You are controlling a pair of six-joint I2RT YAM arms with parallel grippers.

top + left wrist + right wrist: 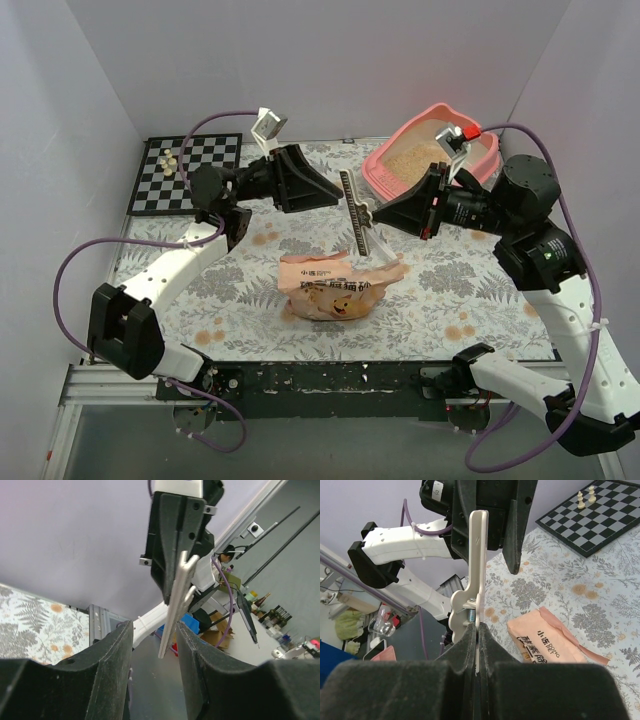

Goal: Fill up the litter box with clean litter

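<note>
The pink litter box [377, 168] stands at the back right with beige clean litter [413, 160] inside it. An orange-peach printed bag [335, 286] lies on the floral cloth at the centre; it also shows in the right wrist view [550, 640]. My right gripper [383, 214] is shut on the handle end of a long white bag clip [355, 215], held upright above the bag [477, 555]. My left gripper [335, 195] is open, with the clip's far end [177, 605] just beyond its fingertips [120, 650], not touching. No scoop is in view.
A black-and-white chessboard [190, 172] with a few pale pieces lies at the back left, also in the right wrist view [592, 515]. White walls close the back and sides. The metal frame rail [300, 375] runs along the near edge.
</note>
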